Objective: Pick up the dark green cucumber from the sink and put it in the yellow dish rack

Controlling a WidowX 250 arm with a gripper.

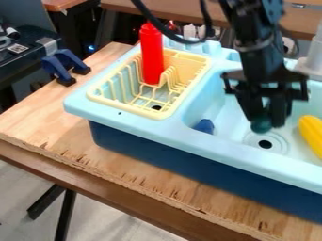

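Note:
The black gripper (268, 113) hangs over the right basin of the light blue toy sink (207, 101), above the drain. Its fingers are closed around a dark green thing (261, 124), whose rounded lower end shows at the fingertips; the rest is mostly hidden. Right of it, a yellow elongated object (311, 133) lies in the basin. A small blue object (204, 126) is against the basin's front left part. A red bottle (151, 56) stands upright in the pale yellow dish rack (99, 98), left of the gripper.
The sink sits on a wooden table (53, 124) with a rough front edge. Blue and black clamps (58, 68) are at the table's left edge. A grey-white faucet-like part (312, 61) rises at the sink's back right. Another wooden surface (119, 4) is behind.

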